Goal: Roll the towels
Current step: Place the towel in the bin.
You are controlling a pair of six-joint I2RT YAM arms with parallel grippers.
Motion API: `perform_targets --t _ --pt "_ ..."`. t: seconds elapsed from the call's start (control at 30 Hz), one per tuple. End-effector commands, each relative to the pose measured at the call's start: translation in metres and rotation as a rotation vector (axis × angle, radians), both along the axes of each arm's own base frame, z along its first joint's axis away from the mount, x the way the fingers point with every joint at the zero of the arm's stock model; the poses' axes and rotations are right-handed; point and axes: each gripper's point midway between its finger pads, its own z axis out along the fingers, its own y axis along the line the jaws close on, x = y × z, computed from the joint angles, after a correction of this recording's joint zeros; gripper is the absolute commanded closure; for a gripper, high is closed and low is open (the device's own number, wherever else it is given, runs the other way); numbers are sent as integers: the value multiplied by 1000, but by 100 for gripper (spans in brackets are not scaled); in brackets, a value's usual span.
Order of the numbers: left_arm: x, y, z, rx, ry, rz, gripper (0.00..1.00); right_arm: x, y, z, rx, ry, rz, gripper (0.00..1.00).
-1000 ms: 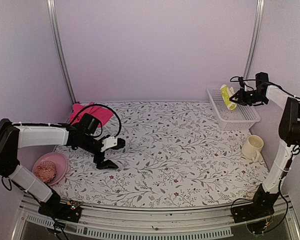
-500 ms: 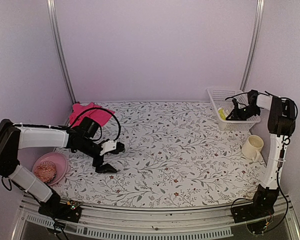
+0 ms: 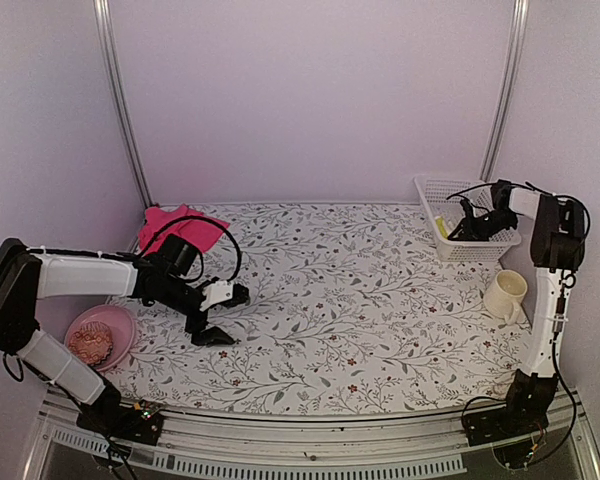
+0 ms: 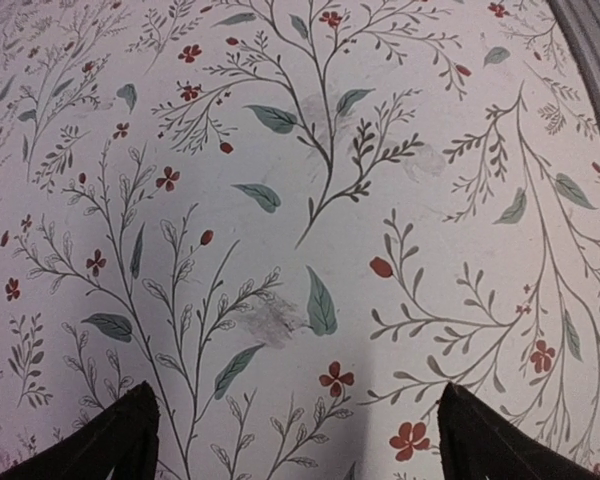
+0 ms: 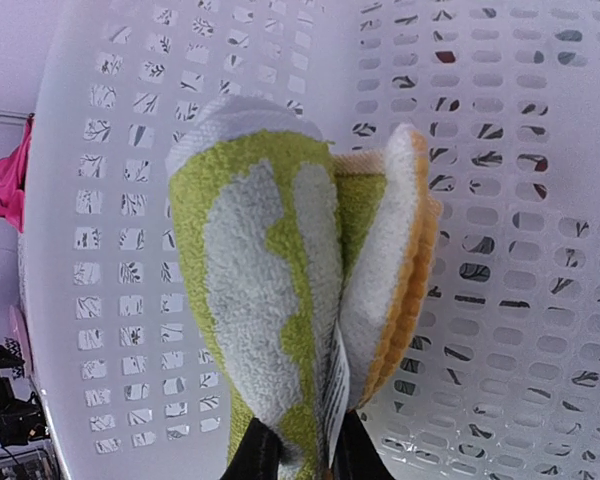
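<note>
Right claw (image 5: 298, 452) clenched on rolled yellow-green towel (image 5: 270, 260) inside basket (image 5: 100, 250); best to rest roll on basket floor before letting go, so it won't unroll. Left claw (image 3: 225, 315) spread wide, empty, over worktop (image 3: 380, 300); pink towel (image 3: 175, 225) crumpled at back-left corner. Tag (image 5: 335, 400) on roll: no legible txt

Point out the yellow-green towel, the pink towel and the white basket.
yellow-green towel (image 5: 270, 280), right wrist view, middle of the roll
pink towel (image 3: 205, 230), top external view, its right half
white basket (image 3: 475, 248), top external view, near wall
</note>
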Motion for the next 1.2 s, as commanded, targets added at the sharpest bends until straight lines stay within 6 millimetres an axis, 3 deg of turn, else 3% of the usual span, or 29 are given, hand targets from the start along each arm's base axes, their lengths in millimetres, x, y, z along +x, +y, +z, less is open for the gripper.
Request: perform_targets --t 0.0,0.07,0.17,0.3,0.37,0.53,0.93,1.17 --pt "3 3 -2 -4 -7 11 3 -6 4 -30 -4 77 9 92" --pt "3 3 -3 -3 -5 14 3 -8 5 -33 -8 87 12 88" --pt "3 4 -1 -4 -9 17 3 -11 3 -36 -44 98 12 70" --pt "3 3 3 -13 -19 20 3 -13 -1 -33 -110 96 12 56" --pt "4 3 5 -18 -23 21 3 -10 -3 -14 -141 61 10 50" --pt "4 3 4 -15 -20 24 3 -12 -12 -1 -226 49 0 38" --pt "5 3 3 -14 -20 31 3 -4 -28 41 -395 -29 -50 29" --pt "5 3 2 -11 -17 31 3 5 -12 60 -504 -71 -24 25"
